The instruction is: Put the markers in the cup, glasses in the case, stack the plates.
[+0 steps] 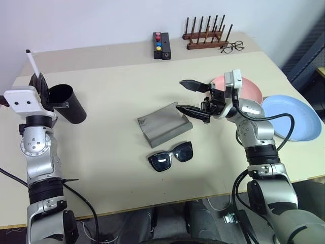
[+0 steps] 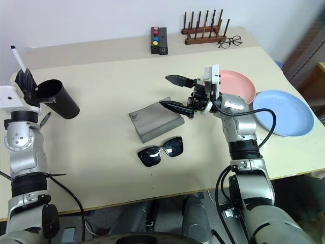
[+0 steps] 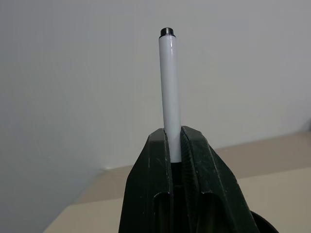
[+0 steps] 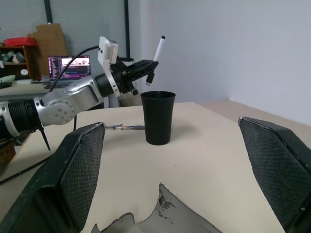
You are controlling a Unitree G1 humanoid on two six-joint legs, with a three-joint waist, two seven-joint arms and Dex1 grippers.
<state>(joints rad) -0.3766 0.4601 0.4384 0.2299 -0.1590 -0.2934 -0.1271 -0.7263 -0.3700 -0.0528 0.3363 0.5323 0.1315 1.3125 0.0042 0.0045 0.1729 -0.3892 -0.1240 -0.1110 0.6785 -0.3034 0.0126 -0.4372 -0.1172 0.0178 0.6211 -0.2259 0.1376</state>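
The left gripper (image 4: pixel 141 73) pinches the white marker (image 3: pixel 170 92) above the cup (image 4: pixel 158 116); the second marker (image 4: pixel 125 127) — hard to make out — lies beside it. The right gripper (image 1: pixel 195 96) hangs spread wide over the open case (image 1: pixel 163 123).

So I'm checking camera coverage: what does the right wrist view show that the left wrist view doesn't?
Right wrist view alone: the whole upright black cup, the second marker lying on the table beside it, the grey case, a laptop in the background, and the open right tool.

Left wrist view alone: a close look at the left tool's fingers clamped on the pen's barrel.

Both: the white marker in the left tool, some of the cup's rim, and the table.
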